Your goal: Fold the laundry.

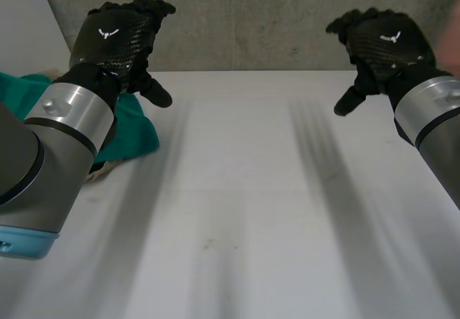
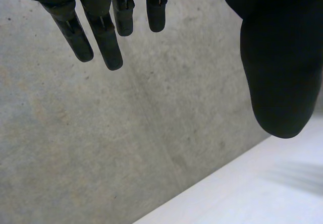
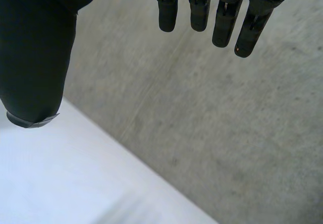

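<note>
Laundry, which you are seeing as a teal cloth (image 1: 141, 133), is lying bunched at the left edge of the white table (image 1: 251, 211), and the left arm (image 1: 65, 121) is partly covering it. Your left hand (image 1: 118, 40) is hanging in the air above the far left part of the table, just beside the cloth but not touching it. In the left wrist view its fingers (image 2: 107, 41) are pointing nearly straight and its thumb (image 2: 280, 67) is standing well apart from them, so this hand is holding nothing. Your right hand (image 1: 388, 44) is hanging above the far right part of the table, well apart from the cloth. In the right wrist view its fingers (image 3: 223, 23) are also stretching out loosely and the thumb (image 3: 35, 57) is staying wide of them, with nothing between. Both hands' fingers are pointing toward the grey concrete wall (image 1: 251, 21) behind the table. Under the near edge of the teal cloth a small pale piece (image 1: 102, 169) is showing; you cannot tell what it is.
</note>
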